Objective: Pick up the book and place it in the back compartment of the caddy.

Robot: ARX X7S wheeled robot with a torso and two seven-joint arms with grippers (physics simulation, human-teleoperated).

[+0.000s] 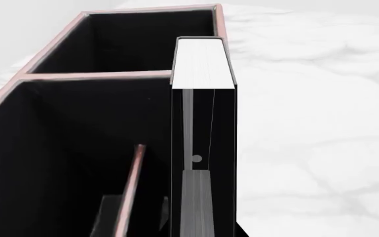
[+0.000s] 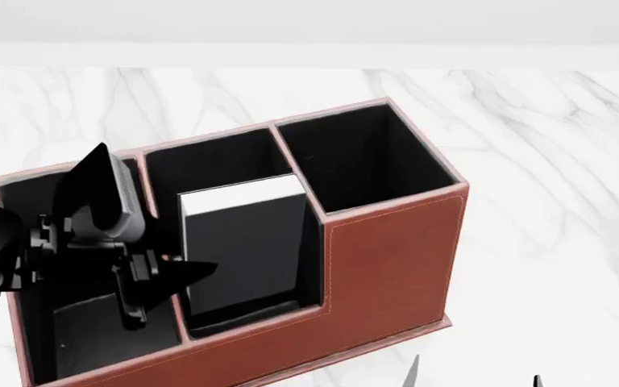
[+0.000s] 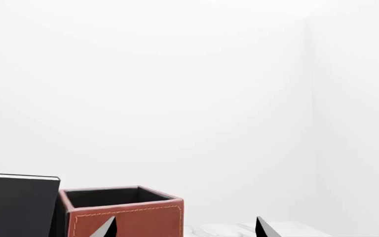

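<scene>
The black book (image 2: 245, 250) with white page edges stands upright in the reddish-brown caddy (image 2: 396, 258). Its lower end is down in the front compartment (image 2: 247, 321), the low-walled half of the middle section. Its top rises above the rim. My left gripper (image 2: 186, 272) reaches in from the long end cell, with its fingers against both covers. In the left wrist view the book (image 1: 203, 64) runs edge-on straight out from the left gripper (image 1: 203, 232). My right gripper (image 3: 184, 229) hangs open and empty in front of the caddy (image 3: 124, 217), and its fingertips also show in the head view (image 2: 473, 377).
The caddy sits on a white marble table (image 2: 546, 161). The tall square end cell (image 2: 369, 157) stands to the right of the book and the long cell (image 2: 84, 347) holds my left arm. The other half of the middle section (image 2: 218, 165) lies behind the book.
</scene>
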